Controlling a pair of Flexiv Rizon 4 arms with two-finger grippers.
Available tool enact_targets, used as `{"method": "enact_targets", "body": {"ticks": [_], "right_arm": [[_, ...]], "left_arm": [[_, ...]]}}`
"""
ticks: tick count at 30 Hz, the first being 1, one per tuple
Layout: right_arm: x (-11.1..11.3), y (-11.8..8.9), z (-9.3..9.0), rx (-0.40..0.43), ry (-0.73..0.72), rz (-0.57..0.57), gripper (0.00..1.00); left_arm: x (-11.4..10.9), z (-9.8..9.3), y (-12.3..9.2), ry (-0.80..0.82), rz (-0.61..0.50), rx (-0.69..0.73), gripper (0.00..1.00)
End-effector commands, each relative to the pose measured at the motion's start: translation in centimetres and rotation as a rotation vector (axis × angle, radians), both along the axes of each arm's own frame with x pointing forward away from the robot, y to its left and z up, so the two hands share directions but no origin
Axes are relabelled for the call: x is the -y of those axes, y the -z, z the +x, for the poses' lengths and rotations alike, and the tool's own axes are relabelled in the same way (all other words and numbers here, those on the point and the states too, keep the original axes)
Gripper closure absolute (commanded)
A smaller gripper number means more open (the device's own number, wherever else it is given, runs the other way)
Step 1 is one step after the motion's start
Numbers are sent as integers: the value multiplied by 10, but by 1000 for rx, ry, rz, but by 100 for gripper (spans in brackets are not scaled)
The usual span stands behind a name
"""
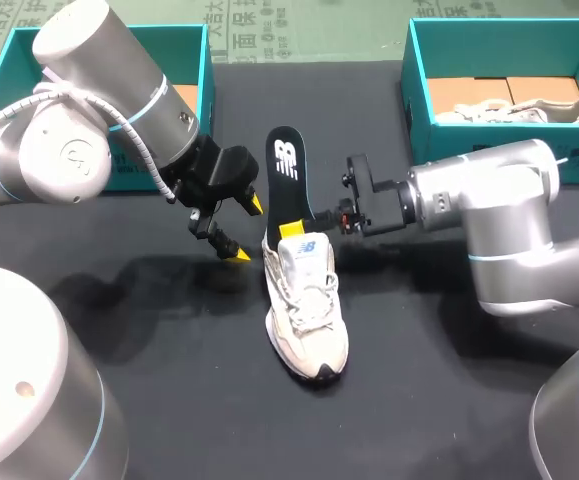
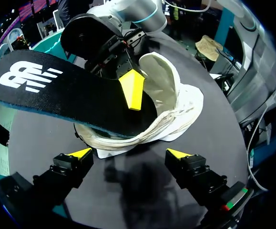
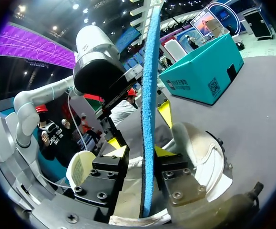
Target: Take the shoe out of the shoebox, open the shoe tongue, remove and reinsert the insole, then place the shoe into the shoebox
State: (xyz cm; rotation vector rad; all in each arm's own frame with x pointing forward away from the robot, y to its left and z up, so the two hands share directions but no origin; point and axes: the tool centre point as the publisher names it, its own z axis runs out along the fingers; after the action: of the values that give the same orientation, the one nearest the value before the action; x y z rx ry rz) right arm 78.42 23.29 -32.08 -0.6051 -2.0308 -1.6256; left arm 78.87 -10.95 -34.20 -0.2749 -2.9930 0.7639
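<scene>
A white sneaker (image 1: 307, 310) lies on the black table, toe towards me. Its black insole (image 1: 287, 175) sticks up and back out of the heel opening. My right gripper (image 1: 299, 228) comes in from the right at the shoe's collar. In the right wrist view the insole's blue edge (image 3: 149, 95) stands between that gripper's (image 3: 141, 151) fingers, with a thin gap on one side, over the shoe (image 3: 204, 152). My left gripper (image 1: 247, 230) hangs open just left of the heel. In its own view it (image 2: 129, 153) is empty, facing the insole (image 2: 56, 90) and the shoe (image 2: 176, 105).
A teal shoebox (image 1: 207, 70) stands at the back left behind my left arm. Another teal box (image 1: 414, 95) at the back right holds a second pale shoe (image 1: 529, 108). Bare black tabletop lies in front of and beside the sneaker.
</scene>
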Motion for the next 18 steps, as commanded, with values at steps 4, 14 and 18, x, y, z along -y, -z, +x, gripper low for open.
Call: {"method": "enact_targets", "body": {"ticks": [4,14,18], "right_arm": [[-2,-14,8,16,-21,-27,65],[-3,-17,21,14,-32,-38,76],[-2,-11,25,-15,-33,-41,100]], "left_arm": [[0,-1,1,-1,1,3,0],[0,-1,1,-1,1,3,0],[0,-1,1,-1,1,3,0]]}}
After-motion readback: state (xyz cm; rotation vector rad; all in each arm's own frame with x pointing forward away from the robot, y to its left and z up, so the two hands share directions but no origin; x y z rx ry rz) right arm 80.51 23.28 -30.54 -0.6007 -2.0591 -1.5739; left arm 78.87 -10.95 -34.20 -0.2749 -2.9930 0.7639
